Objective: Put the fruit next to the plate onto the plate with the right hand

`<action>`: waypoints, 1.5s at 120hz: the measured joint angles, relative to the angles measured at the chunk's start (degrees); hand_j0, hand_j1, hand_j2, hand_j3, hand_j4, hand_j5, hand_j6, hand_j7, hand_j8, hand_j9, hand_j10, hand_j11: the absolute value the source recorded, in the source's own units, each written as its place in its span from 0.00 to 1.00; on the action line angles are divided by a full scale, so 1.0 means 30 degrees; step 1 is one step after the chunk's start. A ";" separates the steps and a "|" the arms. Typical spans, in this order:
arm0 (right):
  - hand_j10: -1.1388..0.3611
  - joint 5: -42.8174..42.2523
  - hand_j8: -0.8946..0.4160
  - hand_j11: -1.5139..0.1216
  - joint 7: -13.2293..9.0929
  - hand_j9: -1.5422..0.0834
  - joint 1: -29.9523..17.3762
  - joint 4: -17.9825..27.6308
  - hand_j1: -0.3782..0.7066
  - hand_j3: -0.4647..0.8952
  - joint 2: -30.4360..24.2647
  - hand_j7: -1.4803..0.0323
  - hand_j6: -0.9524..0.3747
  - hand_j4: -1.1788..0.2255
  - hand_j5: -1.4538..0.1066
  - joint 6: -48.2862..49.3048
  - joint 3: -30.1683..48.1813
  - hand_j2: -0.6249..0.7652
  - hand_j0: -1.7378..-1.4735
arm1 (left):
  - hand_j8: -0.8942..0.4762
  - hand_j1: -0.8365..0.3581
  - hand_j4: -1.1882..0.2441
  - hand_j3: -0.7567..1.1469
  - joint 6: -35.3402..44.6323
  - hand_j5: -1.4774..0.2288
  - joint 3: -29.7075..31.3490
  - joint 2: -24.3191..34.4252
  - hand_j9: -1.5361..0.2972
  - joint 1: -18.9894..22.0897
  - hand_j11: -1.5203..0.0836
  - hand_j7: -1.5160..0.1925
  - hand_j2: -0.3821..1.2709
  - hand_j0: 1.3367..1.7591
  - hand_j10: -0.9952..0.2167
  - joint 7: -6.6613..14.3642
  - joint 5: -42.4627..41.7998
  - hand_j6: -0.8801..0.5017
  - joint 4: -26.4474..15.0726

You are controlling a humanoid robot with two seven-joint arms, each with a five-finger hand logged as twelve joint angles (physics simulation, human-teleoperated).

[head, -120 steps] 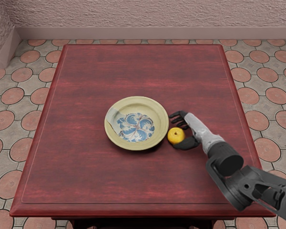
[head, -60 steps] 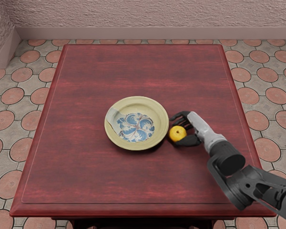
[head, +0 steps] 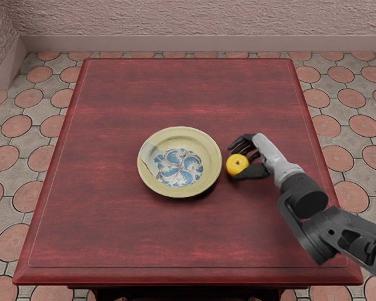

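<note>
1. Right robot hand [head: 255, 157] is clasped on the fruit [head: 237, 164]. Its dark fingers [head: 241, 142] curl over the far side and the thumb closes in from the near side.
2. The fruit is round and yellow-orange. It sits just beside the plate [head: 179, 131], off the right rim and not on it. Whether it rests on the tabletop [head: 175, 88] or is raised slightly cannot be told.
3. The plate is cream-yellow with a blue floral pattern in its well, and it lies flat near the middle of the tabletop.
4. The right arm [head: 304, 200], with a grey wrist and dark bulky joints, reaches in from the lower right corner across the tabletop's near right part.
5. The tabletop is dark red wood. Around it is a floor [head: 25, 100] of round reddish tiles, with a rough pinkish wall [head: 175, 19] at the back.
</note>
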 joint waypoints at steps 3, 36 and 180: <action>0.37 0.0004 0.34 0.44 -0.0002 0.45 0.0050 0.0000 0.59 0.34 0.0011 0.45 0.31 0.42 0.41 0.0039 0.0071 0.65 0.30 | 0.65 0.99 0.83 0.40 0.0000 0.86 0.0000 0.0000 0.84 0.0000 0.95 0.89 0.23 0.76 0.82 0.0000 0.0003 0.64 0.0000; 0.37 0.0044 0.34 0.45 -0.0004 0.46 0.1031 -0.0001 0.58 0.34 0.0276 0.46 0.31 0.42 0.43 0.0326 0.0472 0.64 0.30 | 0.65 0.99 0.83 0.40 0.0002 0.86 0.0000 0.0000 0.84 0.0000 0.95 0.89 0.23 0.76 0.82 0.0000 0.0000 0.64 0.0000; 0.37 0.0052 0.35 0.46 0.0001 0.48 0.2047 -0.0001 0.58 0.34 0.4060 0.48 0.32 0.43 0.44 0.1836 0.0573 0.60 0.30 | 0.65 0.99 0.83 0.40 0.0004 0.86 0.0001 0.0000 0.84 0.0000 0.95 0.89 0.23 0.76 0.82 0.0000 -0.0001 0.64 0.0000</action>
